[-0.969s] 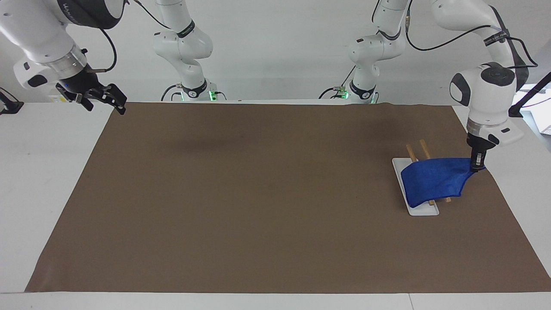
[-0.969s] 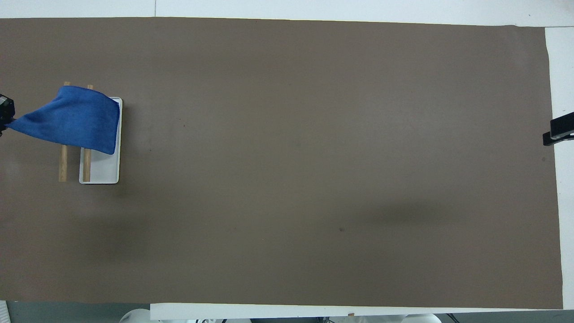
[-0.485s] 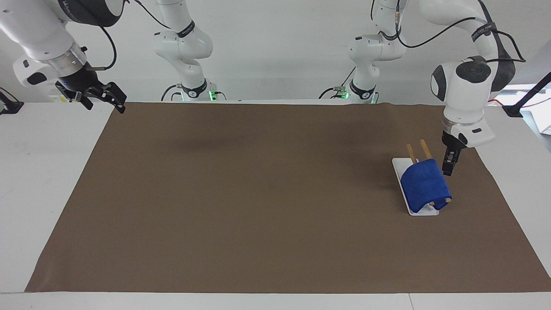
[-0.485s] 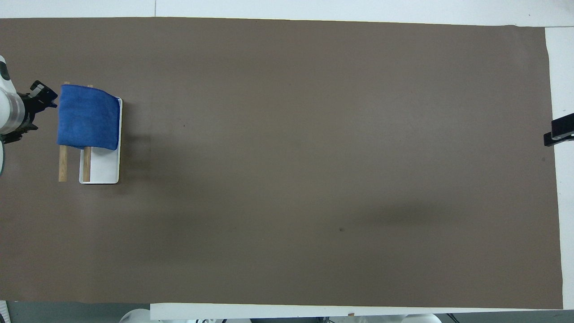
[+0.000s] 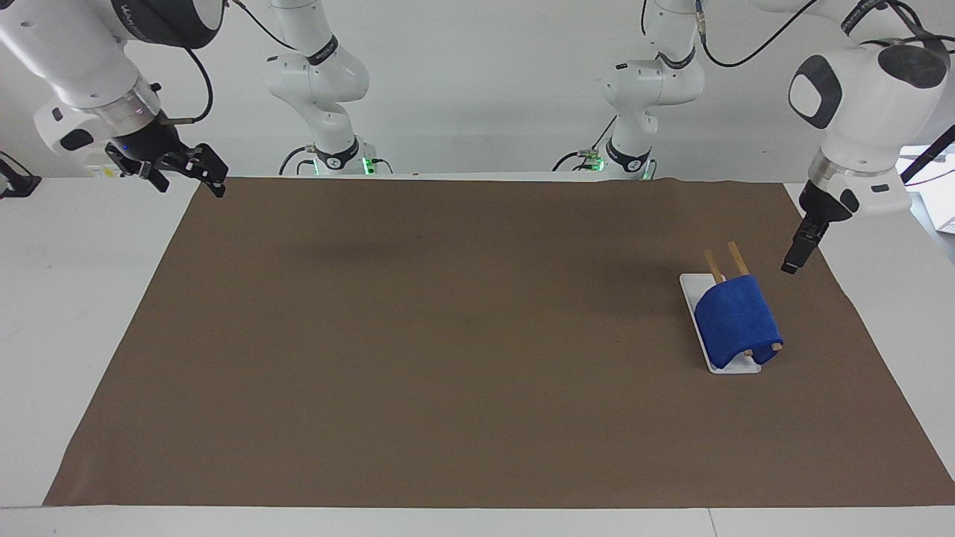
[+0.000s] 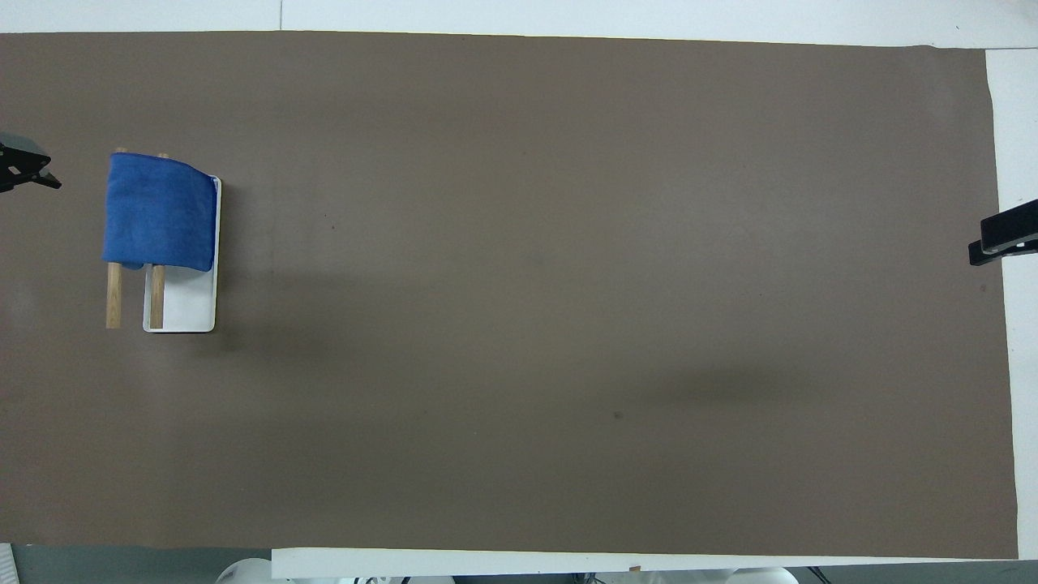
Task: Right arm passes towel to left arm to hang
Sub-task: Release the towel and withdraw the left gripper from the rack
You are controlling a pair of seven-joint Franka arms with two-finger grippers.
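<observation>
The bright blue towel (image 5: 737,321) (image 6: 160,212) hangs draped over the two wooden bars (image 6: 113,296) of the white rack (image 5: 720,365) (image 6: 188,304), at the left arm's end of the mat. Nothing grips it. My left gripper (image 5: 791,265) (image 6: 28,169) is up in the air beside the rack, over the mat's strip toward the left arm's end, open and empty. My right gripper (image 5: 186,175) (image 6: 1001,241) waits open and empty, raised over the mat's edge at the right arm's end.
A brown mat (image 5: 448,335) covers most of the white table (image 5: 74,313). The bases of my two white arms (image 5: 321,82) stand at the robots' edge. The rack and towel are the only things standing on the mat.
The left gripper let go of the towel's corner, which dropped to hang over the bars, then rose and drew away toward the left arm's end. The right gripper shifted only slightly.
</observation>
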